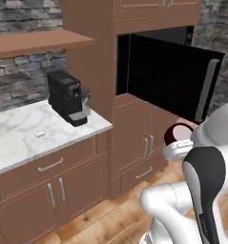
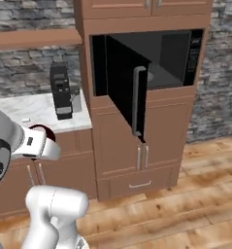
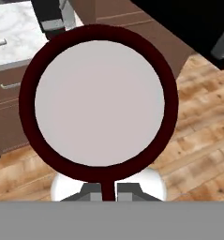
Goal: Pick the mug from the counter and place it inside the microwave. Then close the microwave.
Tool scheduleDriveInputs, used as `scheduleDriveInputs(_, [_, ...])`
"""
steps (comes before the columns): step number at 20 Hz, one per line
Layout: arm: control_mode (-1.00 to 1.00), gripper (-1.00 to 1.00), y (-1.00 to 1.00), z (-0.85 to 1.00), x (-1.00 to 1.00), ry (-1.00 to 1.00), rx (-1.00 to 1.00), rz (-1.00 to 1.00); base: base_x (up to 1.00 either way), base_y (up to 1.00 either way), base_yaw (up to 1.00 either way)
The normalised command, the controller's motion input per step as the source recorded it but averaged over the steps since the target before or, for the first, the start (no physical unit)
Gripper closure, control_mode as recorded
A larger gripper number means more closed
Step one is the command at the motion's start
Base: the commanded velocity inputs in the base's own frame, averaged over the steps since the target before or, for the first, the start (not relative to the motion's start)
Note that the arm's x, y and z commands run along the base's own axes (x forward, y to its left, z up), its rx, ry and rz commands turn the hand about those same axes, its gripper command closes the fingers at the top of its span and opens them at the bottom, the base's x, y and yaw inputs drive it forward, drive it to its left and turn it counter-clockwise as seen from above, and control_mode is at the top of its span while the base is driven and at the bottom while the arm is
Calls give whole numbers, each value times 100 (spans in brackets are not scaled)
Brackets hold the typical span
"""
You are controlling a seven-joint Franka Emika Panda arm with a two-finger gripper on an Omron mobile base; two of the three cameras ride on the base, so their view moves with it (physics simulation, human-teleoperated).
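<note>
The microwave [image 2: 151, 58] sits built into the wooden cabinets, its dark door [image 1: 170, 78] swung wide open. The marble surface [image 1: 20, 136] carries a black coffee machine [image 1: 67, 97]. The claw [image 3: 104, 191] pinches the mug [image 3: 99, 103] by its handle, held off the surface, above the floor before the cabinets.

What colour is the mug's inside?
Pale grey inside the mug, ringed by a dark red rim; clearest in hand view.
</note>
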Motion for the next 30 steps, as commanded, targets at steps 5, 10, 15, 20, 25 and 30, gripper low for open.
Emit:
scheduleDriveInputs(5, [100,100,0,0,0,0,0,0,-74,0,-71])
scheduleDriveInputs(10, [100,100,0,0,0,0,0,0,-35,-43,-64])
scheduleDriveInputs(15, [100,100,0,0,0,0,0,0,5,-95,-28])
scheduleDriveInputs(20, [100,100,0,0,0,0,0,0,38,-100,1])
scheduleDriveInputs(25, [100,100,0,0,0,0,0,0,68,-98,16])
scheduleDriveInputs(30, [100,100,0,0,0,0,0,0,54,-72,36])
